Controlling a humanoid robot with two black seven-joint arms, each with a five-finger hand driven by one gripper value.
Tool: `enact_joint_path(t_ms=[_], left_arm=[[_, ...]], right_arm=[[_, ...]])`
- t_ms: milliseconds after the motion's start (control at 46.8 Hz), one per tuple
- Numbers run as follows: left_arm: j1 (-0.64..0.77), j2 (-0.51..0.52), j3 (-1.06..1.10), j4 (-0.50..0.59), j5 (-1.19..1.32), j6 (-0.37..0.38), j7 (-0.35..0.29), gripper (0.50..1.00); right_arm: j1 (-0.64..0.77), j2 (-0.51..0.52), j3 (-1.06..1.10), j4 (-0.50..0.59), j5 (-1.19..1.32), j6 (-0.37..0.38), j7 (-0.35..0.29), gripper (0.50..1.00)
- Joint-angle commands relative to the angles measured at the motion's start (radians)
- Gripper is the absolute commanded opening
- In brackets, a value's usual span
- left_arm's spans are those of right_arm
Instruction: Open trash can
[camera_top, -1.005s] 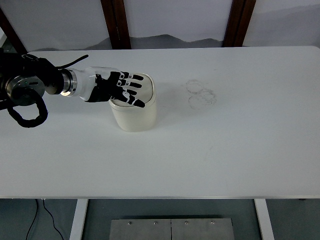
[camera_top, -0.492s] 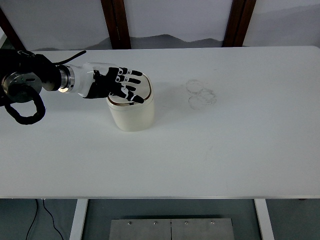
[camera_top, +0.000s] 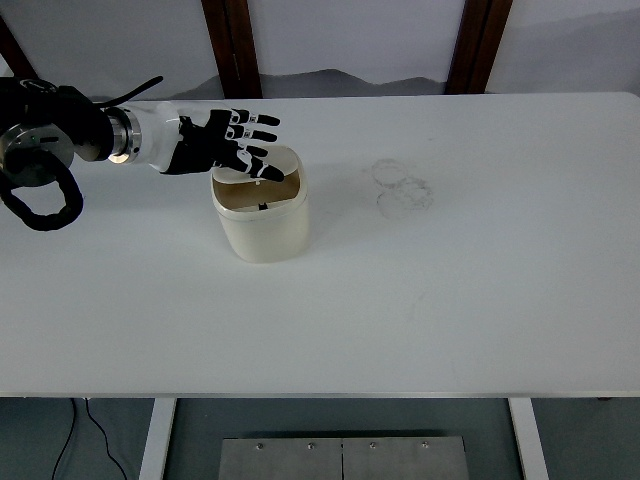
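A small cream trash can (camera_top: 263, 225) stands on the white table (camera_top: 450, 300), left of centre. Its swing lid (camera_top: 270, 165) is tipped up at the far side and the dark brown inside (camera_top: 255, 195) shows. My left hand (camera_top: 238, 143), black with white joint marks, hovers just above and behind the can's far rim, fingers spread and holding nothing. The left arm comes in from the left edge. The right arm is out of view.
Faint ring marks (camera_top: 400, 187) lie on the table to the right of the can. Two dark wooden posts (camera_top: 232, 45) stand behind the table's far edge. A black cable loop (camera_top: 45, 205) hangs by the left forearm.
My left hand has lifted off the can's top and drawn back up and to the left. The lid, pressed flat before, now stands tipped open and the inside shows.
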Motion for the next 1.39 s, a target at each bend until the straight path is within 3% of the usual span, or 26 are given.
enact_joint_path(t_ms=[0,342,727,1069,1368], left_arm=[[-0.001,0.009,-0.025,0.007,0.006,0.0,-0.002,1.0],[0.01,0.05,-0.069,0.054,0.011,0.001,-0.014,1.0],[0.049,0.053,-0.157,0.215,0.011,-0.037,-0.025,1.0],[0.206,0.084,-0.327,0.294,0.012,-0.037,-0.143,1.0],[0.383,0.082,-0.545,0.401,0.028,-0.057,-0.152,1.0]], right_arm=[[0.0,0.0,0.0,0.0,0.001,0.0,0.001,0.995],[0.0,0.0,0.0,0.0,0.002,0.0,0.001,0.995],[0.0,0.0,0.0,0.0,0.004,0.0,0.001,0.995],[0.0,0.0,0.0,0.0,0.004,0.0,-0.001,0.995],[0.0,0.0,0.0,0.0,0.002,0.0,-0.001,0.995]])
